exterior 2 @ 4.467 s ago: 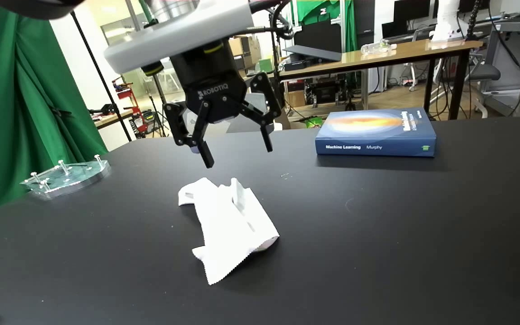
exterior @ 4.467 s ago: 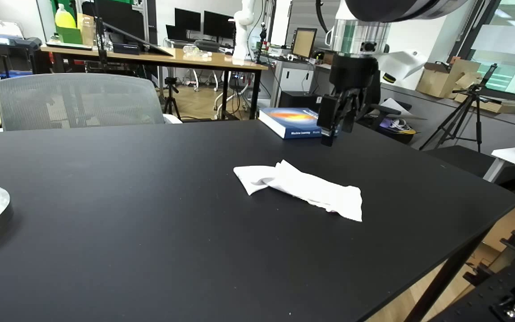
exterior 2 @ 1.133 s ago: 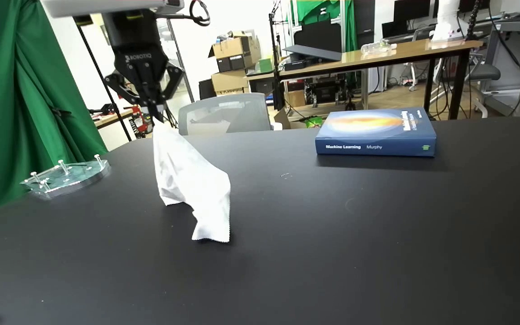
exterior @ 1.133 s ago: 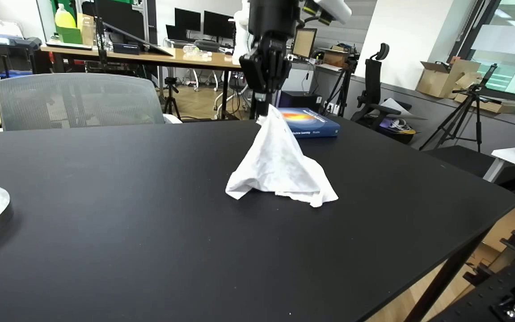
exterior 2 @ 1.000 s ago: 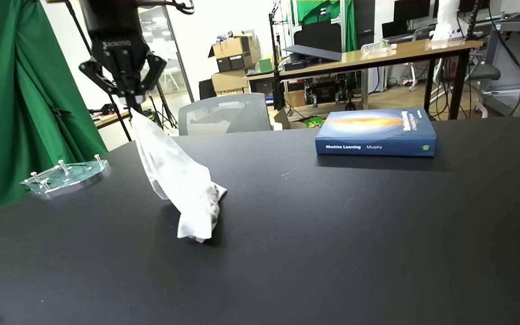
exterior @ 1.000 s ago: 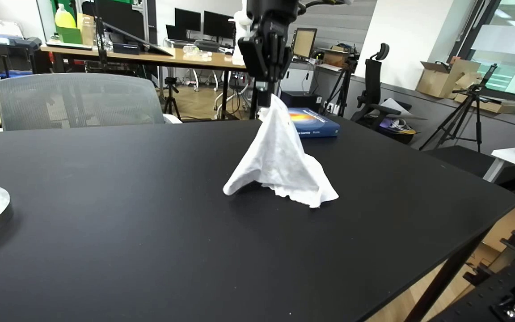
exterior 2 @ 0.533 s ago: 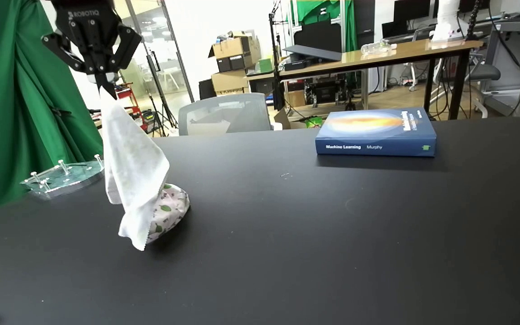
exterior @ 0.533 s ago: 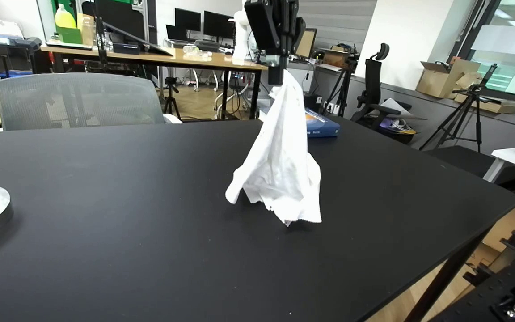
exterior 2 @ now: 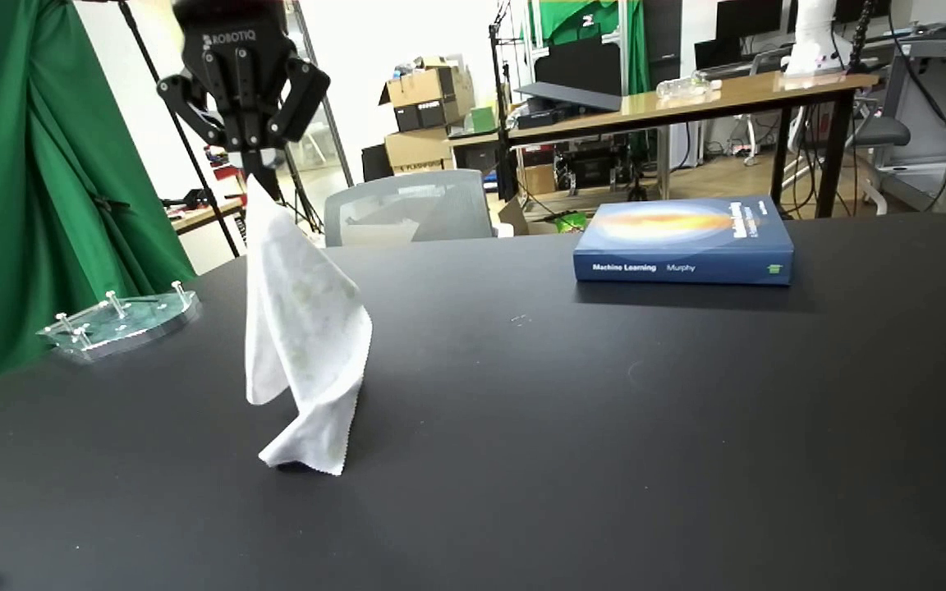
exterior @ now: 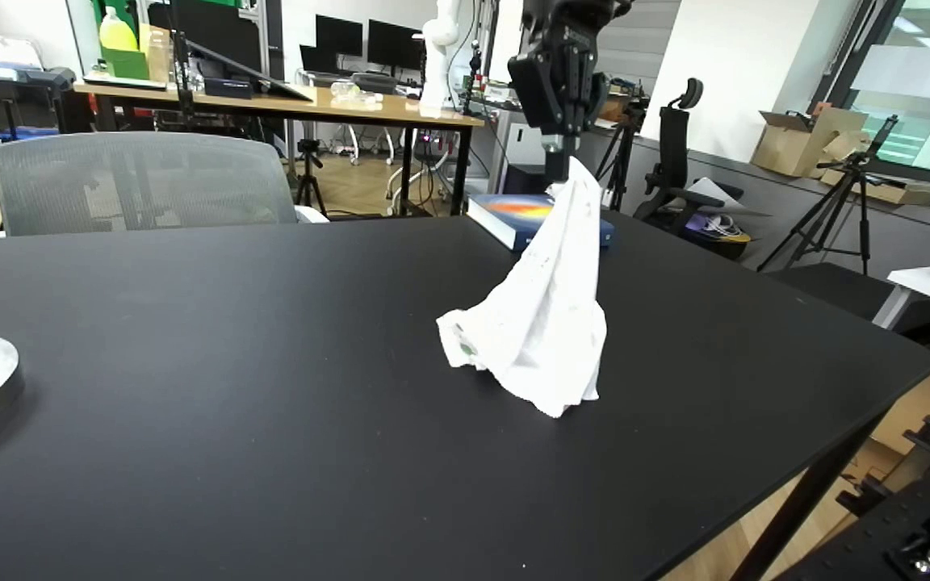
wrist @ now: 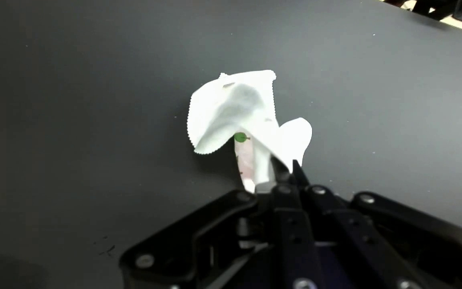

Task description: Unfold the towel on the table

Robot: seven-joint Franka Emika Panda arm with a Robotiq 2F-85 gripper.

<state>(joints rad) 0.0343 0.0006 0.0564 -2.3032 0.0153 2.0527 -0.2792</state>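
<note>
Pinching one peak of the white towel [exterior 2: 309, 320], our gripper [exterior 2: 262, 174] has it hanging, lower edge at or just off the black tbl [exterior 2: 604, 427]; can't tell which. We'd prob. land that edge first, then lower & draw back slowly so folds open, not bunch. Surface looks matte & flat. Beyond: blue book [exterior 2: 686, 242] on it, then grey chair [exterior 2: 407, 209], wooden desk [exterior 2: 736, 97] in bkgd.

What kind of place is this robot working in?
Probably a robotics lab: a Machine Learning book lies on the table, and beyond it stand a tripod and what looks like a second robot arm.
</note>
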